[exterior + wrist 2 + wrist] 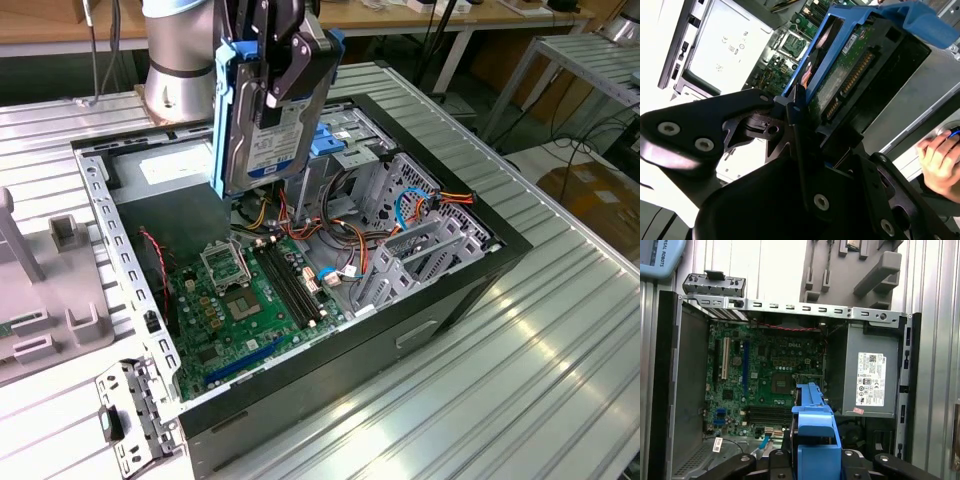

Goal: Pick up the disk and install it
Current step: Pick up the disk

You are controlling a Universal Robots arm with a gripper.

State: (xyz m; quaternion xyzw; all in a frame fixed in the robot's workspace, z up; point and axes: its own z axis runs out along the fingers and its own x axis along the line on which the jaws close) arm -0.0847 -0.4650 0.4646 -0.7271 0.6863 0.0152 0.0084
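Claw [281, 72] pinching disk [258, 140] above open computer case [330, 375] | case holds motherboard [240, 300], power supply [870, 377], cables [350, 240]

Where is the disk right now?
In the exterior view the disk hangs upright in the gripper, above the open case, just to the exterior view's left of the drive cage.

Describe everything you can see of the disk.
The disk is a dark, flat rectangular drive with a labelled face, framed by a light-blue plastic carrier. In the second wrist view its other face is a green circuit board with a row of connector pins. It hangs on end, long side roughly vertical, clamped in the claw above the open computer case, apparently touching nothing else.
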